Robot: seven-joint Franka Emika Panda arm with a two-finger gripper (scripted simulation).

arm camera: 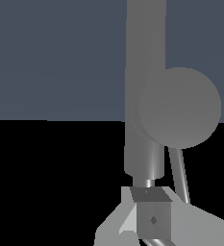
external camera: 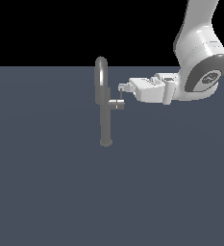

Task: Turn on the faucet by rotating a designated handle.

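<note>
On a bare grey-blue floor, the faucet [external camera: 105, 108] stands upright with its arched spout [external camera: 101, 72] at the top, while the white robot arm [external camera: 200, 57] reaches in level from the exterior view's right. The gripper [external camera: 121, 88] sits at the thin lever rod [external camera: 120, 96] that rises from the handle [external camera: 116, 104], a short stub on the column's side facing the arm. Whether the jaws are parted or closed on the rod cannot be told from either view; the wrist view shows both fingers at the bottom, the right one close beside the rod [arm camera: 180, 175]. The risk, as judged here, is a slip: the rod is slim, and a push off its line could let the finger slide past without turning the handle.
</note>
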